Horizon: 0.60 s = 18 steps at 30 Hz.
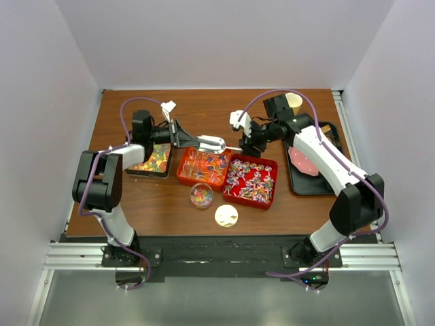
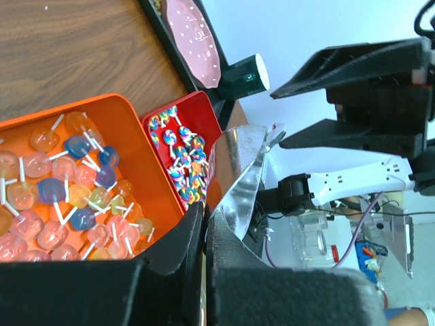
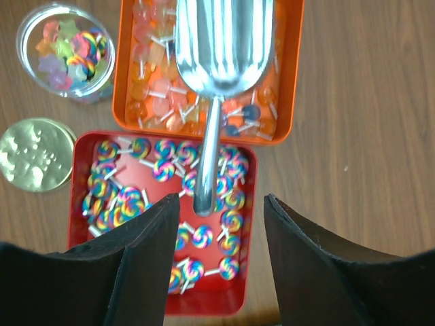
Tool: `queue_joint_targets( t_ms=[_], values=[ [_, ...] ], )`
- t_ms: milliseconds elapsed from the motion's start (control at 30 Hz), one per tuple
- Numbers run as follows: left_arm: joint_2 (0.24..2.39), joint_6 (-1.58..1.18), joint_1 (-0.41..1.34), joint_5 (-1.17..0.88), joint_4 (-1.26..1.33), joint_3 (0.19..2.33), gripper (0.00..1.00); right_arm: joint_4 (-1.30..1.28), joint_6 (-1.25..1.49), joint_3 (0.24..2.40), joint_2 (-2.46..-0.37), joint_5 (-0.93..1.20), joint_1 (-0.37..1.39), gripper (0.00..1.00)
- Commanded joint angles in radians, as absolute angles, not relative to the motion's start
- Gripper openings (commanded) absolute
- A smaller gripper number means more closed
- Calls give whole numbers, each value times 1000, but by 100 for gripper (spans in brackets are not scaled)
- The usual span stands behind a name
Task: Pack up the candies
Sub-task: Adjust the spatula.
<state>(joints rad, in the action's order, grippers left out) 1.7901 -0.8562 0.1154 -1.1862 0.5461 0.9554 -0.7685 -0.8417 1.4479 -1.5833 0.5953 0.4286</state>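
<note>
The scoop point(image 3: 224, 41) is clamped by the left gripper point(image 1: 191, 139) over the candies point(image 3: 156, 102), handle offered between the right gripper's point(image 3: 221, 204) wide jaws.

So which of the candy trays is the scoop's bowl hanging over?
The orange tray, the middle one, holding clear-wrapped lollipops. The metal scoop has its bowl above it; only its handle reaches over the red tray of swirled lollipops.
</note>
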Motion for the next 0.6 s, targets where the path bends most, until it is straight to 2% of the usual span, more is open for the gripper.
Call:
queue_joint_targets(
  t_ms=[0,233,567],
  values=[
    [1776,-845,115,-1170,515,973,0,-600,-842,1402,-1525,634,443,56],
    [1789,-871,117,-1169,554,969,0,-543,-850,1381,-1554,617,469,55],
    [1809,-893,115,-1178,571,982,0,-531,-916,1368,-1597,589,506,42]
  ],
)
